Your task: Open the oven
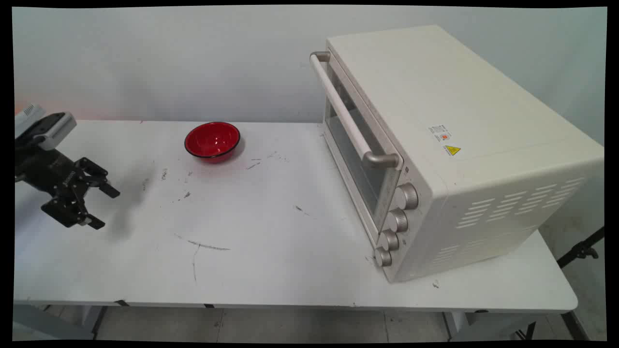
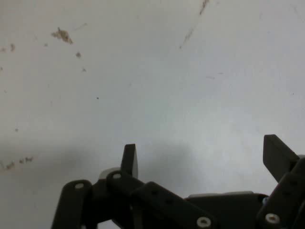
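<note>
My black gripper (image 1: 105,208) hangs low over the left end of the white table (image 1: 271,270), open, with nothing between its fingers. In the hand view the gripper (image 2: 202,155) shows two spread fingertips (image 2: 129,160) above bare, scuffed tabletop. A red bowl (image 1: 212,140) sits upright toward the table's back, to the right of the gripper and well apart from it. A cream toaster oven (image 1: 464,145) stands on the right side, its glass door shut and its handle (image 1: 346,116) facing the table's middle.
Several knobs (image 1: 397,220) run down the oven's front corner. Dark scuff marks (image 1: 200,246) streak the tabletop between gripper and oven. A black stand leg (image 1: 580,251) shows beyond the table's right edge.
</note>
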Available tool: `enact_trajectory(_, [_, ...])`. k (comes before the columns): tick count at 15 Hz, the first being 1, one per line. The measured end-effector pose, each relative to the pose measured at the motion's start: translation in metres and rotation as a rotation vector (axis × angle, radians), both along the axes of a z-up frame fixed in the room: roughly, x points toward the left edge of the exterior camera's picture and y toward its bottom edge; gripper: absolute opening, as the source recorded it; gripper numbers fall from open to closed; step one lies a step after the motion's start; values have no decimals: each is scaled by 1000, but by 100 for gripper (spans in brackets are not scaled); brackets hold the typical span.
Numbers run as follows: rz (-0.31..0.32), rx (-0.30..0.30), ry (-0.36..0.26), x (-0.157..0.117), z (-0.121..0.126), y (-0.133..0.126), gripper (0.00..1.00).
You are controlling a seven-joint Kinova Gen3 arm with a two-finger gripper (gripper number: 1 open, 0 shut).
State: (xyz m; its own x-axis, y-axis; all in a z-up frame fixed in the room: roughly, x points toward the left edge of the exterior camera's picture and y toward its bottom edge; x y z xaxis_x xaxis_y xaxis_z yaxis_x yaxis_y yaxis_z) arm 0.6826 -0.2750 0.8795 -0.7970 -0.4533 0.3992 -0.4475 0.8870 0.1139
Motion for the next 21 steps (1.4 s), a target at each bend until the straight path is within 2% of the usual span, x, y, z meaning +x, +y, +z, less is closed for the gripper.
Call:
enact_trajectory(5, [3, -34, 22, -17, 6, -11, 100])
enact_trajectory(10, [37, -83, 55, -49, 21, -32, 100])
enact_trajectory(21, [126, -205, 130, -135, 81, -83, 100])
